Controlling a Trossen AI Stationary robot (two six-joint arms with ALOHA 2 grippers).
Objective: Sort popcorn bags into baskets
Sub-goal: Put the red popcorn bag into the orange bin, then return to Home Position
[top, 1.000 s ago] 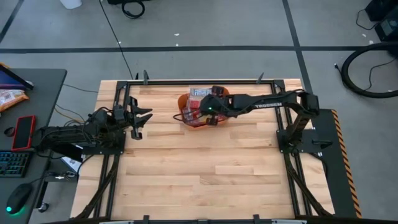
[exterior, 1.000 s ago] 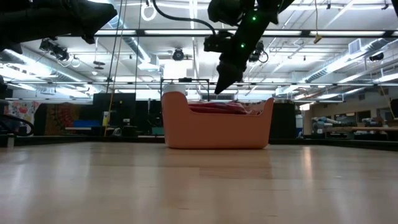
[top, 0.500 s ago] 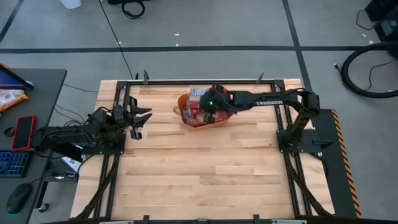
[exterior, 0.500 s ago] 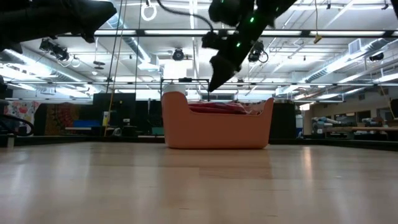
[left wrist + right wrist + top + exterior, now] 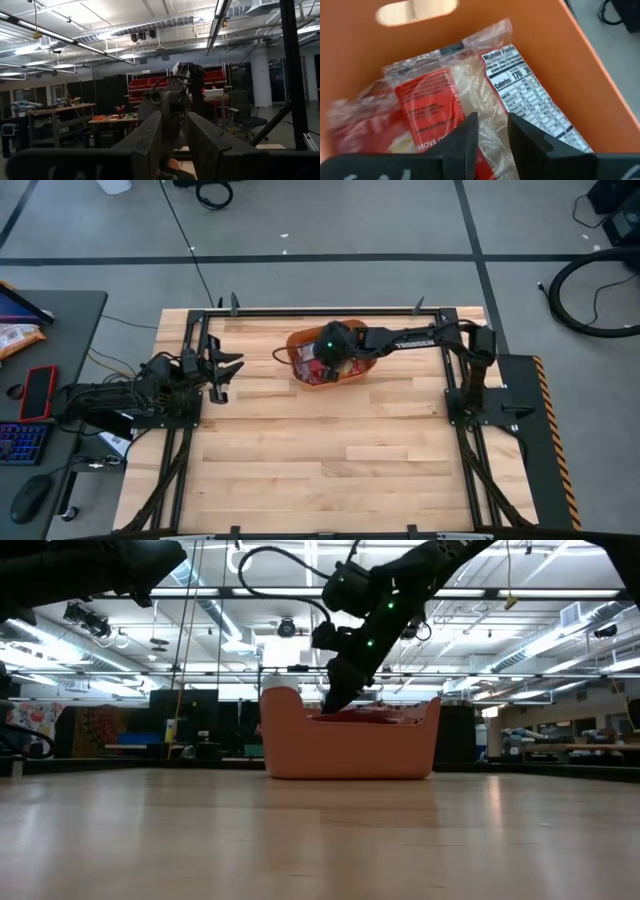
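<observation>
Right wrist view looks into the orange basket [image 5: 600, 75]: the right gripper [image 5: 492, 132] points down inside it, fingers [image 5: 462, 142] slightly parted and gripping nothing, their tips just above the popcorn bags [image 5: 427, 107] piled on the floor, a nutrition label just beside one finger. From above, the basket [image 5: 296, 341] sits at the table's [image 5: 330, 460] far edge; the left gripper [image 5: 222, 370] hovers well apart, fingers spread

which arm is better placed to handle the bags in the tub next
Right. Its gripper is over the tub, pointed down at the popcorn bags inside, with a narrow gap between its fingers. The left gripper waits at the table's left edge, well away from the tub.
</observation>
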